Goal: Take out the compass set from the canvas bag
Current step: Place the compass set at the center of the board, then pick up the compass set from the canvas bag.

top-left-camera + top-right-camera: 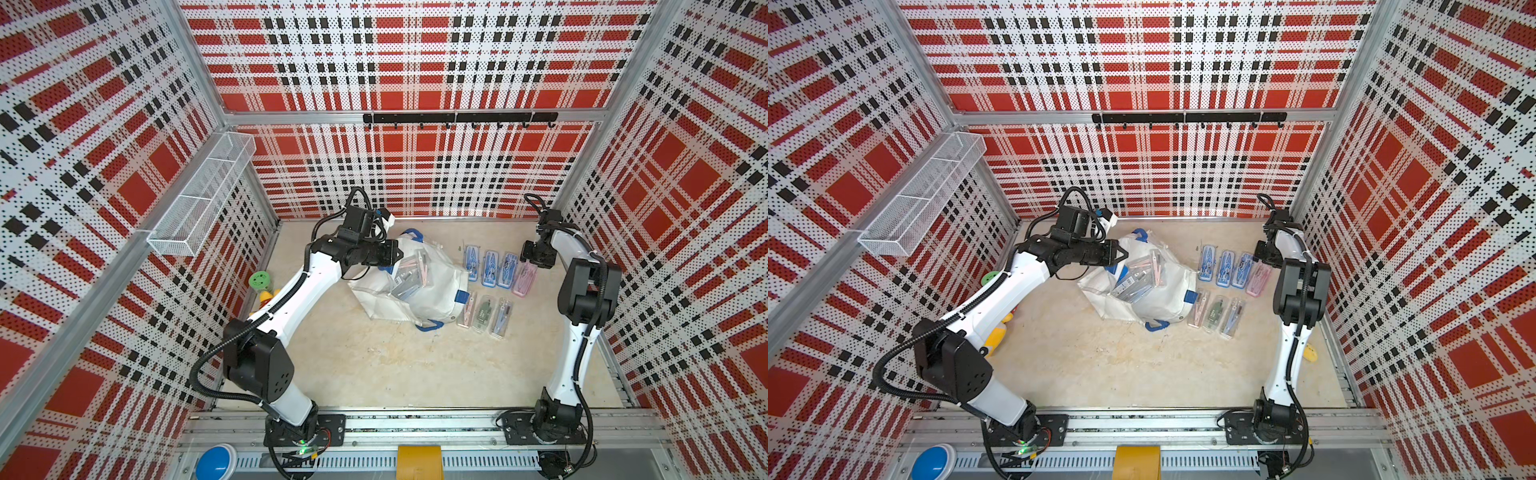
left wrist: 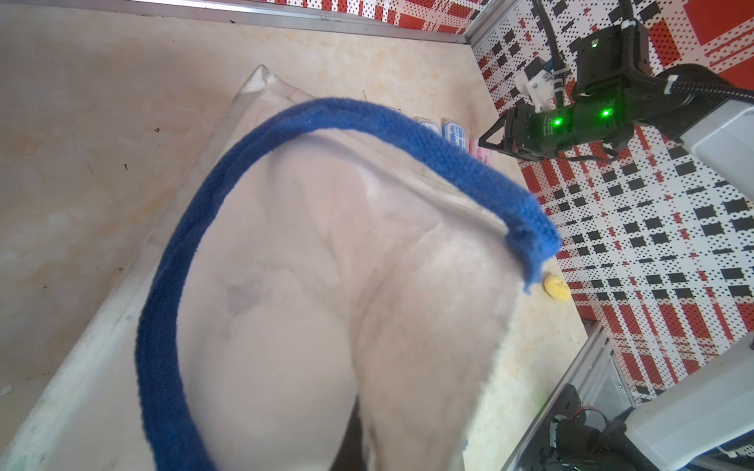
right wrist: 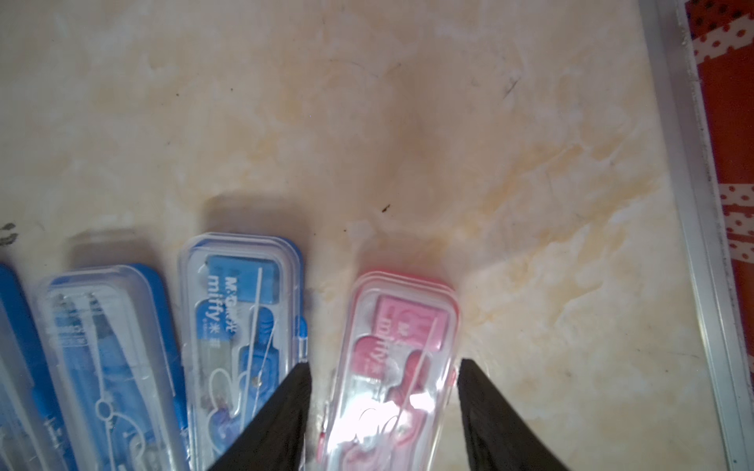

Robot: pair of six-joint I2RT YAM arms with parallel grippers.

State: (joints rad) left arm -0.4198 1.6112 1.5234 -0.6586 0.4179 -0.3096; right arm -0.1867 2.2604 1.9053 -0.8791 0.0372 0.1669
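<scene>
My left gripper (image 1: 395,253) is closed on the far-left rim of the white fabric canvas bag (image 1: 436,291) with blue strap handles. The bag sits slumped in the middle of the beige marbled tabletop (image 1: 374,365). In my left wrist view my own fingers are out of sight but for a dark sliver at the bottom edge. White cloth fills the picture right up to the lens, and one blue strap handle (image 2: 285,118) arcs across it.

Both top views show the bag's mouth gaping upward. A heap of clear-lidded plastic cases (image 1: 409,276), pinkish and grey, lies inside it.

My right gripper (image 3: 383,367) hangs low at the far right of the table, its fingers spread. Between them lies the pink clear-lidded compass set case (image 3: 404,338), flat on the tabletop. There is a thin gap on each side of it, so I am gripping nothing. One black fingertip (image 3: 293,391) stands between this pink case and the blue clear-lidded case (image 3: 240,310) just to its left.

In a top view the pink case is the rightmost of a far row of four. The three blue cases (image 1: 490,268) lie side by side to its left, just right of the bag. A nearer row of three more clear cases (image 1: 484,313) lies close by the bag's near-right corner.
</scene>
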